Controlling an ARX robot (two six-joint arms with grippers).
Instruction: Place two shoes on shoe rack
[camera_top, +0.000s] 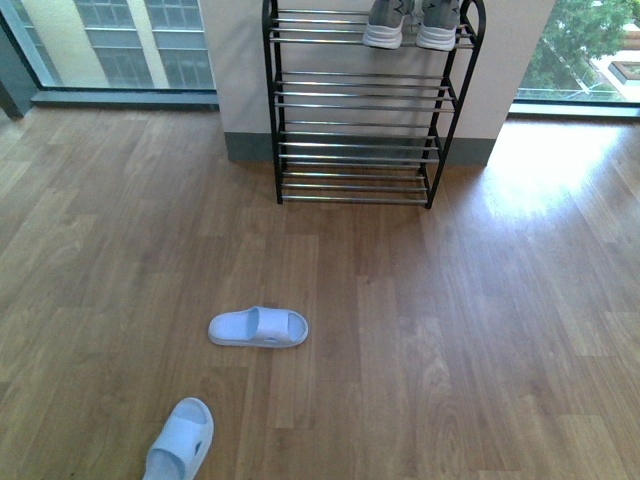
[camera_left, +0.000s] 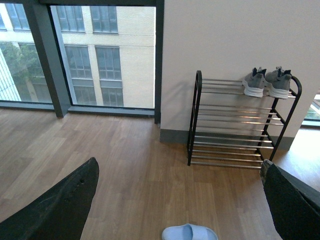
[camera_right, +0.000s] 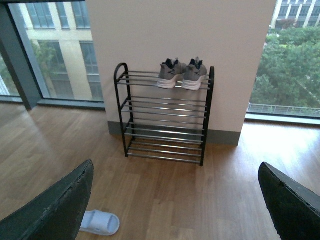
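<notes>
Against the far wall stands the black shoe rack (camera_top: 360, 100) (camera_left: 235, 125) (camera_right: 165, 115) with chrome bars. A pair of grey sneakers (camera_top: 410, 25) (camera_left: 267, 82) (camera_right: 181, 75) sits side by side on its top tier at the right end. Two pale blue slides lie on the wooden floor: one (camera_top: 258, 327) (camera_left: 190, 233) (camera_right: 100, 222) lies sideways at mid floor, the other (camera_top: 180, 440) nearer me at the lower left. Neither arm shows in the front view. High above the floor my left gripper (camera_left: 180, 210) is open and holds nothing. So is my right gripper (camera_right: 175, 205).
Large windows (camera_top: 110, 45) with dark frames flank the white wall pillar behind the rack. A grey skirting (camera_top: 245, 147) runs along the pillar's base. Sun glare brightens the floor at the right (camera_top: 540, 170). The rack's three lower tiers hold nothing.
</notes>
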